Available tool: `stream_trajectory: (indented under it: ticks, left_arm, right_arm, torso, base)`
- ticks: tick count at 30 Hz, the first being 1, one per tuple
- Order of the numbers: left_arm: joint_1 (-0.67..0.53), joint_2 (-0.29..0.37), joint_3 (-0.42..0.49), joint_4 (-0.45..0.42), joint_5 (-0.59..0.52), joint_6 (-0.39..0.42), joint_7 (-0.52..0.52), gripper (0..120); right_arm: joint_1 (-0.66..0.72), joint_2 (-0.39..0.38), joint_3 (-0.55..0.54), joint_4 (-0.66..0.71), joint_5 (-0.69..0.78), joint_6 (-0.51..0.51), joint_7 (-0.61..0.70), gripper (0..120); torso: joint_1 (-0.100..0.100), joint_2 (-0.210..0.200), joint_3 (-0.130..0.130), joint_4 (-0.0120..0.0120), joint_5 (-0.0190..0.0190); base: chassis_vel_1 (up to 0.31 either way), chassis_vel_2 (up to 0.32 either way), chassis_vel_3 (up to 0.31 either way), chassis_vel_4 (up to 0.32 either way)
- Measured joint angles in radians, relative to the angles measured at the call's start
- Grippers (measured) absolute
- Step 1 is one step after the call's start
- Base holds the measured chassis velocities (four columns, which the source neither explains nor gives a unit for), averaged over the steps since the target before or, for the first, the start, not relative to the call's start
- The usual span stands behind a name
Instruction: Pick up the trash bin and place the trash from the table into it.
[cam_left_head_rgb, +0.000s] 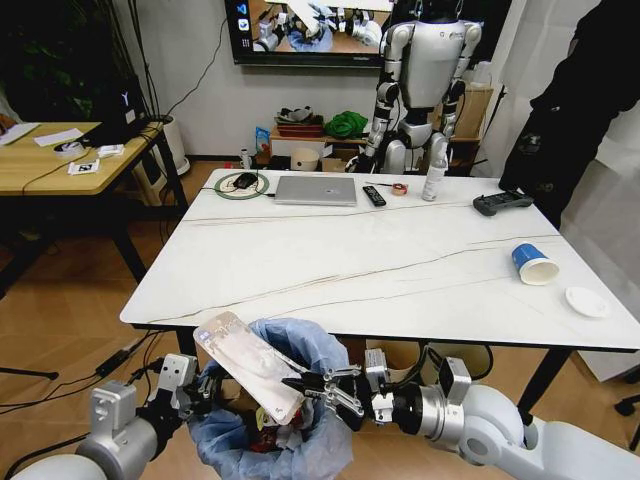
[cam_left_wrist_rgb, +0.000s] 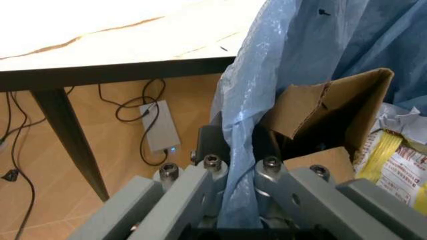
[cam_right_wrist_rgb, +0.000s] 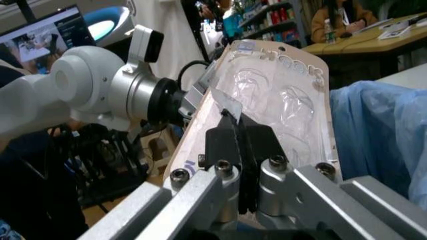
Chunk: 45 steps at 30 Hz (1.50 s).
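Note:
Below the table's front edge, the trash bin with its light-blue bag hangs from my left gripper, which is shut on the bag-covered rim. Torn brown cardboard and a yellow wrapper lie inside. My right gripper is shut on a clear packet, held tilted over the bin's mouth; the wrist view has the fingers clamped on the packet. On the right of the marble table, a blue-white paper cup lies on its side beside a white lid.
At the table's far edge sit a laptop, remote, tape roll, bottle and black controller. A humanoid robot stands behind. A wooden desk is at the left, and cables lie on the floor.

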Motion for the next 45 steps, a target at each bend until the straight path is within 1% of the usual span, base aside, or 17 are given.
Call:
stream_trajectory:
  ticks: [21,38,40,41,42,43,44,45]
  left_arm:
    - [0.001,0.002,-0.004,0.0,0.0,0.003,-0.013,0]
    - [0.004,0.001,-0.003,0.0,0.0,0.008,-0.018,0]
    - [0.003,0.003,-0.004,0.0,-0.001,0.01,-0.018,0]
    - [0.003,0.005,-0.005,0.0,-0.002,0.011,-0.019,0]
    - [0.003,0.005,-0.005,0.0,-0.002,0.011,-0.019,0]
    - [0.003,0.006,-0.005,0.0,-0.002,0.013,-0.021,0]
    - [0.002,0.007,-0.005,0.0,-0.003,0.014,-0.022,0]
    - [0.001,0.007,-0.005,0.0,-0.004,0.014,-0.023,0]
  right_arm:
    - [-0.058,-0.017,0.029,-0.004,-0.02,0.007,0.009,0]
    - [-0.086,-0.011,0.044,-0.012,-0.044,0.012,0.023,0]
    - [-0.089,-0.011,0.047,-0.014,-0.049,0.014,0.025,7]
    - [-0.091,-0.011,0.049,-0.014,-0.051,0.014,0.027,14]
    - [-0.091,-0.011,0.049,-0.014,-0.051,0.014,0.027,14]
    - [-0.092,-0.012,0.05,-0.015,-0.051,0.014,0.027,16]
    - [-0.092,-0.012,0.051,-0.015,-0.051,0.014,0.028,23]
    - [-0.092,-0.012,0.051,-0.015,-0.051,0.014,0.029,26]
  torso:
    - [0.0,0.0,0.0,0.0,0.0]
    - [0.0,0.0,0.0,0.0,0.0]
    - [0.0,0.0,0.0,0.0,0.0]
    - [0.0,0.0,0.0,0.0,0.0]
    - [0.0,0.0,0.0,0.0,0.0]
    - [0.0,0.0,0.0,0.0,0.0]
    - [0.0,0.0,0.0,0.0,0.0]
    - [0.0,0.0,0.0,0.0,0.0]
  base:
    - [0.0,0.0,0.0,0.0]
    - [0.0,0.0,0.0,0.0]
    - [0.0,0.0,0.0,0.0]
    - [0.0,0.0,0.0,0.0]
    - [0.0,0.0,0.0,0.0]
    - [0.0,0.0,0.0,0.0]
    - [0.0,0.0,0.0,0.0]
    - [0.0,0.0,0.0,0.0]
